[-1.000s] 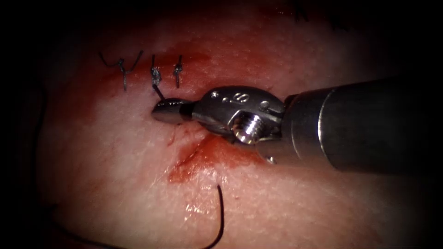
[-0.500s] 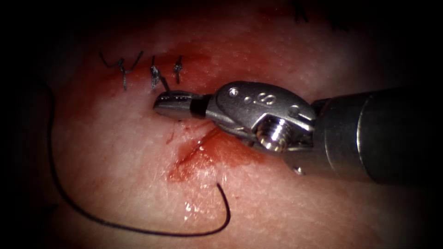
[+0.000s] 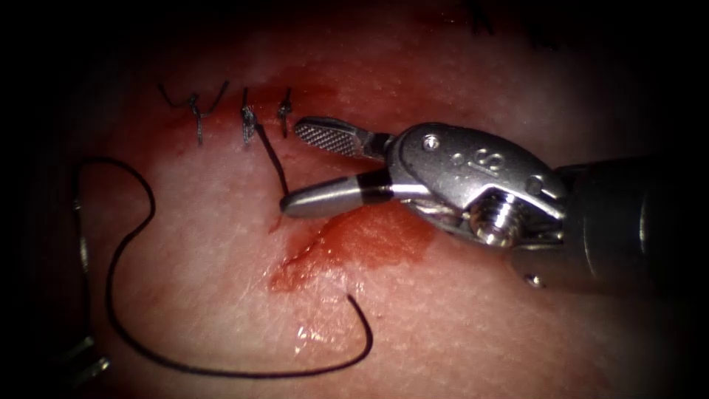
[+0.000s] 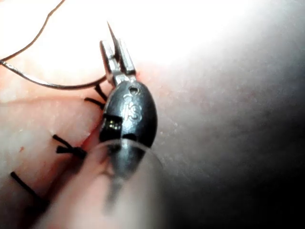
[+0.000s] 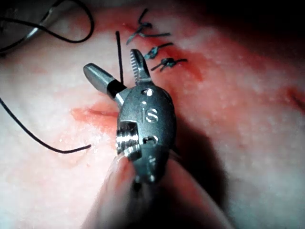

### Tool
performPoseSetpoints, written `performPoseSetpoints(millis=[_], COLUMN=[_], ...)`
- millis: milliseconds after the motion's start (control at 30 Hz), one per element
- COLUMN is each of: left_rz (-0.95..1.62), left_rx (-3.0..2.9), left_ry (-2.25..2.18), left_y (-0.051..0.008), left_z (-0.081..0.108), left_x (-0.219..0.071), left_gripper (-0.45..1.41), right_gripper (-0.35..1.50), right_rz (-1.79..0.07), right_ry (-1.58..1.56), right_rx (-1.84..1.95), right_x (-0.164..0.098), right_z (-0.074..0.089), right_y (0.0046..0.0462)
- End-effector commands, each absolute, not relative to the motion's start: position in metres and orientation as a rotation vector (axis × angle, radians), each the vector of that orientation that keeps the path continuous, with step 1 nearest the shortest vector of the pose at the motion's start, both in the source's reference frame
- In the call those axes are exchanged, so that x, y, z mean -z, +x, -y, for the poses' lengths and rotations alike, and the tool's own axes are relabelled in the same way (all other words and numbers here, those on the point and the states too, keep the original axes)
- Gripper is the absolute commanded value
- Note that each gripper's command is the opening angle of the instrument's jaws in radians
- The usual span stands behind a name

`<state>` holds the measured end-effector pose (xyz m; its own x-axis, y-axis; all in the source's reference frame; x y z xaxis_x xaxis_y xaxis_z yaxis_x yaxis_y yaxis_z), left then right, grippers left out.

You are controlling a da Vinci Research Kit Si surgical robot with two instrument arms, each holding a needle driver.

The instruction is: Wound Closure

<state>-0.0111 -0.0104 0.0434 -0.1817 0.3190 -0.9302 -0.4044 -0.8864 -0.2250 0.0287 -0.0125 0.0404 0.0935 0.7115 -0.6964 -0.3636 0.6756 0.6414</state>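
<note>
Two grippers: right gripper (image 3: 295, 168) gaped open, holding nothing, a thread (image 3: 272, 157) tail running between its jaws from the knots (image 3: 247, 122) at 11 o'clock. Left gripper (image 4: 116, 52) clamped the needle (image 4: 110, 29) near its tip, clear of the tissue (image 3: 207, 244). Risk: closing the right gripper w/ that tail inside could cut it too short.

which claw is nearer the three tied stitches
Right. The right claw, open and empty, sits close beside the tied stitches, just to their right. The left claw, holding the needle, is at the endoscope view's lower left edge, well apart.
</note>
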Motion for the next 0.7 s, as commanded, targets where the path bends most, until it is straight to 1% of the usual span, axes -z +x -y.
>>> performPoseSetpoints(millis=[33, 100, 133, 167, 233, 300, 333, 367, 400, 433, 467, 533, 667, 700], left_rz=[-0.086, -0.043, -0.028, -0.032, -0.014, -0.017, -0.022, -0.033, -0.052, -0.071, -0.079, -0.08, -0.108, -0.158], left_rx=[-2.112, -2.096, -2.09, -2.093, -2.122, -2.137, -2.142, -2.149, -2.153, -2.153, -2.155, -2.154, -2.13, -2.155], left_ry=[-1.602, -1.546, -1.507, -1.472, -1.375, -1.31, -1.275, -1.228, -1.174, -1.123, -1.092, -1.071, -1.042, -1.058], left_y=[-0.0117, -0.0113, -0.0106, -0.01, -0.0078, -0.0063, -0.0055, -0.0044, -0.0026, -0.0006, 0.0012, 0.0024, 0.0031, 0.0024], left_z=[0.011, 0.011, 0.011, 0.011, 0.011, 0.011, 0.011, 0.011, 0.011, 0.01, 0.01, 0.01, 0.007, 0.006], left_x=[-0.044, -0.046, -0.046, -0.046, -0.046, -0.046, -0.046, -0.045, -0.045, -0.044, -0.042, -0.041, -0.039, -0.038], left_gripper=[-0.45, 0.36, 0.95, 1.11, 1.31, 1.37, 1.37, 1.38, 1.38, 1.38, 1.38, 1.37, 1.2, 1.11], right_gripper=[1.4, 1.21, 0.96, 0.74, 0.51, 0.56, 0.66, 0.83, 1.09, 1.14, 1.14, 1.14, 1.14, 1.14], right_rz=[-1.242, -1.239, -1.245, -1.249, -1.226, -1.2, -1.188, -1.178, -1.165, -1.167, -1.167, -1.169, -1.174, -1.178], right_ry=[0.354, 0.338, 0.268, 0.215, 0.051, 0.025, 0.024, 0.014, 0.006, 0.009, 0.003, 0.002, -0.001, 0.002], right_rx=[-0.809, -0.809, -0.756, -0.7, -0.55, -0.525, -0.526, -0.519, -0.51, -0.506, -0.499, -0.495, -0.487, -0.483], right_x=[-0.041, -0.041, -0.04, -0.04, -0.04, -0.04, -0.04, -0.04, -0.041, -0.041, -0.041, -0.041, -0.042, -0.042], right_z=[0.013, 0.014, 0.014, 0.014, 0.014, 0.014, 0.014, 0.014, 0.014, 0.014, 0.014, 0.014, 0.015, 0.015], right_y=[0.0281, 0.0268, 0.0262, 0.026, 0.0259, 0.026, 0.026, 0.0261, 0.0263, 0.0264, 0.0265, 0.0266, 0.0269, 0.0269])
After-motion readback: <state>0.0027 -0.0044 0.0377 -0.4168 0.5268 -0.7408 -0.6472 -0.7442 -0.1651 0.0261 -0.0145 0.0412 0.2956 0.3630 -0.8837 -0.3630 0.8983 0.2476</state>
